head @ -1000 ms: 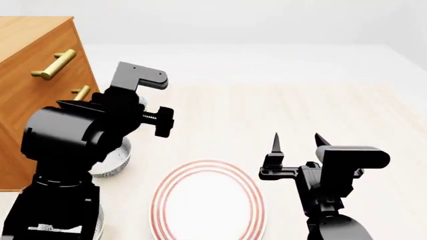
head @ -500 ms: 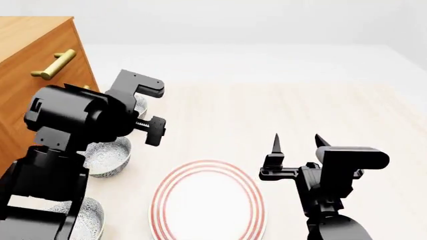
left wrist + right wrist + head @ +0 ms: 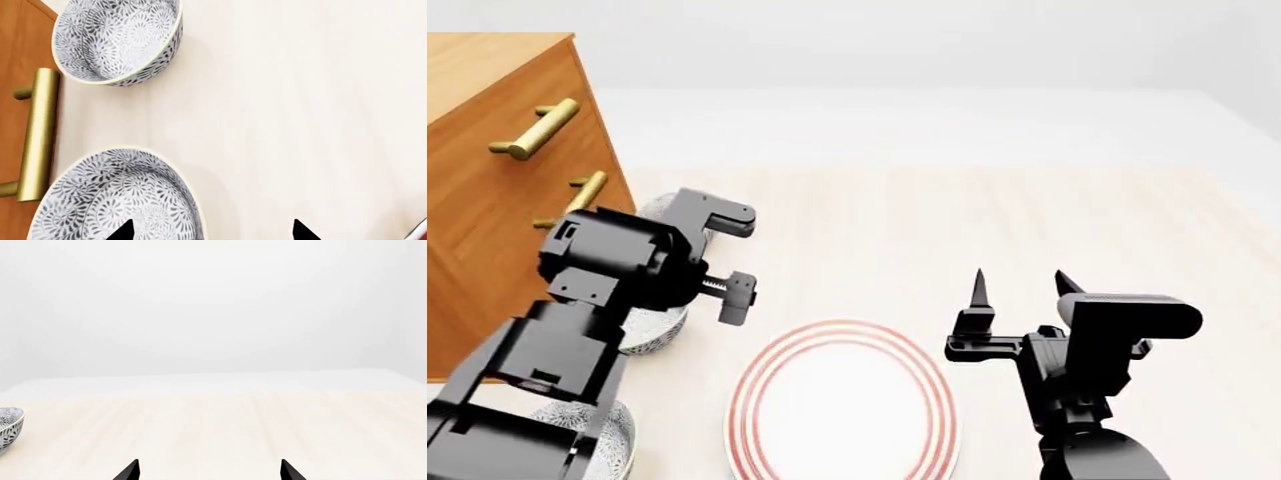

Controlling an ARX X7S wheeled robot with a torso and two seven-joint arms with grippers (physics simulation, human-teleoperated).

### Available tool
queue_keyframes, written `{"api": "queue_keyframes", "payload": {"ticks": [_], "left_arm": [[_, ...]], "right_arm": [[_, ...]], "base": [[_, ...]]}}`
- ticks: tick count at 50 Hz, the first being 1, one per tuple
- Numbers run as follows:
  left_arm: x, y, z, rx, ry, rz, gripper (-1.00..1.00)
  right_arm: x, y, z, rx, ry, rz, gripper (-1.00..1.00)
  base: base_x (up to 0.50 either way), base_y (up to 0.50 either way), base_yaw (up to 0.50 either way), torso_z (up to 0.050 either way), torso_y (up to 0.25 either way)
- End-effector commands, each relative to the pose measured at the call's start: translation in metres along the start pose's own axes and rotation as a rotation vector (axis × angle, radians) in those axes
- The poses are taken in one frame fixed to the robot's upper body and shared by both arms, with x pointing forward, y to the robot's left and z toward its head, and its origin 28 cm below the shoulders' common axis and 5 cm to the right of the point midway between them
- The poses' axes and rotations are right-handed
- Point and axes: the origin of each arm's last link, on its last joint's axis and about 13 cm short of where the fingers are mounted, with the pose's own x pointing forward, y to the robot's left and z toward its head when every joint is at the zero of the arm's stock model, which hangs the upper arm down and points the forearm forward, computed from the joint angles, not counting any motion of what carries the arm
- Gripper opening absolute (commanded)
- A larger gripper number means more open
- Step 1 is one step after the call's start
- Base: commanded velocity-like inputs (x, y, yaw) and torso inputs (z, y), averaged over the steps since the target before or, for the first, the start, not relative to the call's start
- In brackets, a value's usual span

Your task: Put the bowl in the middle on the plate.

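Observation:
Three patterned bowls stand in a row beside the cabinet. The bowl in the middle [image 3: 120, 192] lies right under my left gripper [image 3: 212, 232]. That gripper is open, with one fingertip [image 3: 124, 231] over the bowl's inside and the other over the table outside the rim. In the head view my left arm [image 3: 627, 265] covers most of this bowl [image 3: 651, 332]. The plate [image 3: 841, 405], white with red rings, lies flat at the front centre. My right gripper [image 3: 1018, 285] stands open and holds nothing, to the right of the plate, and shows as [image 3: 209, 471] over bare table.
The far bowl [image 3: 117, 40] sits further along the wooden cabinet [image 3: 494, 170], which has brass handles [image 3: 37, 135]. A near bowl [image 3: 601, 440] shows at the front left under my arm. The light wooden table [image 3: 988, 210] stretches back and right.
My left arm has dropped lower and come down over the middle bowl, uncovering the cabinet's lower handle. The right arm and the plate have not moved.

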Motion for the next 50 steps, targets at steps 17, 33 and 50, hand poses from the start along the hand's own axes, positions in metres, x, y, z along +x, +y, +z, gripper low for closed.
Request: {"api": "queue_keyframes", "payload": {"ticks": [17, 33, 50], "left_arm": [[0.025, -0.002, -0.016, -0.01, 0.063, 0.017, 1.0], [0.031, -0.001, -0.026, -0.018, 0.094, 0.043, 1.0], [0.03, -0.001, -0.026, -0.025, 0.082, 0.06, -1.0]], "right_arm": [[0.0, 0.0, -0.002, 0.003, 0.004, -0.002, 1.0], [0.001, 0.001, 0.0, 0.001, 0.001, -0.001, 1.0], [0.001, 0.001, 0.0, 0.003, -0.001, -0.003, 1.0]], "base": [[0.0, 0.0, 0.0, 0.0, 0.0], [0.0, 0.0, 0.0, 0.0, 0.0], [0.0, 0.0, 0.0, 0.0, 0.0]]}}
